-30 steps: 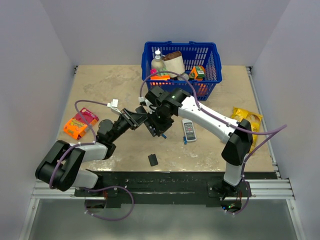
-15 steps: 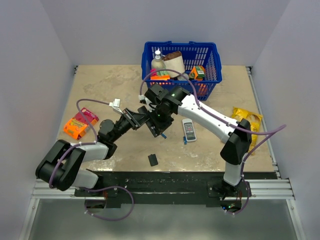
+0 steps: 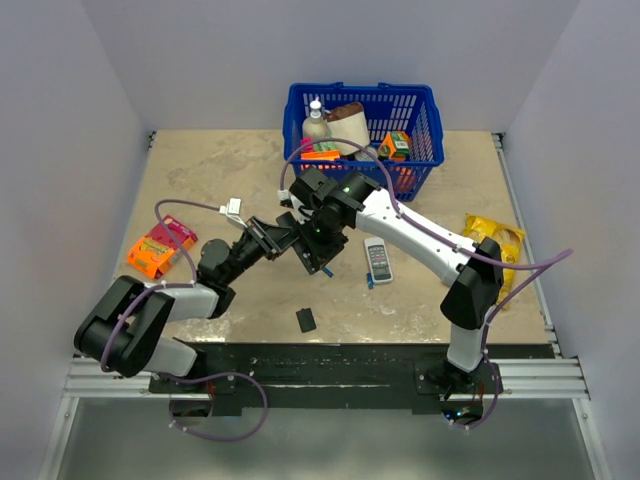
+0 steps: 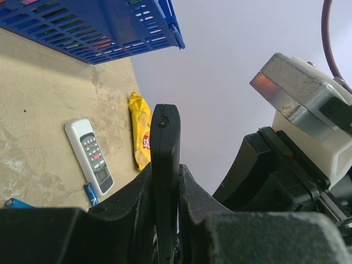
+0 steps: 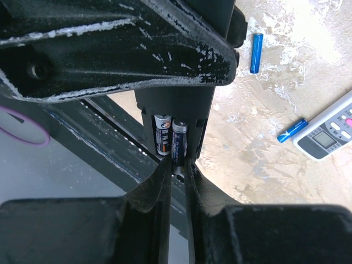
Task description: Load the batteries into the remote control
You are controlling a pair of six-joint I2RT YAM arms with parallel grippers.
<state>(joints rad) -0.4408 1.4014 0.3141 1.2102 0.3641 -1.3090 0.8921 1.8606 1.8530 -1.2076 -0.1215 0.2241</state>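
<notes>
My left gripper (image 4: 165, 203) is shut on the black remote control (image 4: 165, 159), holding it edge-on above the table; it also shows in the top view (image 3: 312, 250). In the right wrist view the remote's open battery bay (image 5: 173, 132) holds one battery (image 5: 161, 135), and my right gripper (image 5: 177, 165) is shut on a second battery (image 5: 180, 142) set partly into the bay beside it. Two more blue batteries (image 5: 256, 45) (image 5: 292, 130) lie on the table. The black back cover (image 3: 306, 320) lies on the table near the front edge.
A white-grey remote (image 3: 378, 259) lies right of the grippers. A blue basket (image 3: 418, 130) of groceries stands at the back. A yellow snack bag (image 3: 497, 240) lies at the right, an orange packet (image 3: 158, 247) at the left.
Both grippers stay together at the remote; the left arm has shifted very slightly. Little else has visibly moved.
</notes>
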